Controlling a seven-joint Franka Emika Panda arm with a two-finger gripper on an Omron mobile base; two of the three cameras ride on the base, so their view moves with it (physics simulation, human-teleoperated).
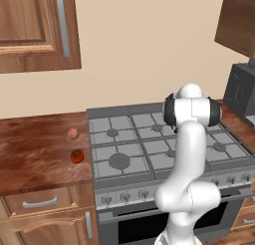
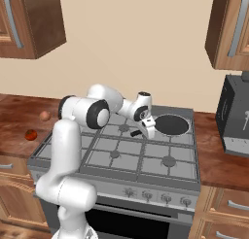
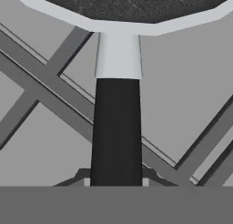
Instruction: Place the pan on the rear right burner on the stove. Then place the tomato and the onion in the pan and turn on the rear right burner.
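Note:
The black pan [image 2: 171, 125] sits over the rear right burner area of the grey stove [image 2: 121, 160]; the burner itself is hidden beneath it. My gripper [image 2: 146, 130] is shut on the pan's short handle [image 2: 135, 133]. In the hand view the handle [image 3: 116, 127] runs straight up from my gripper [image 3: 116, 177] to the pan's rim [image 3: 123, 26], with grate bars below. The tomato [image 1: 77, 156] and the onion [image 1: 72, 133] lie on the wooden counter left of the stove [image 1: 149, 120], the onion farther back. Both also show at the left, the tomato [image 2: 31, 134] and the onion [image 2: 44, 115].
A dark appliance [image 2: 236, 116] stands on the counter right of the stove. A row of knobs [image 2: 155, 196] lines the stove's front. Wooden wall cabinets [image 1: 35, 30] hang above the left counter [image 1: 35, 149], and another cabinet [image 2: 231, 34] hangs on the right.

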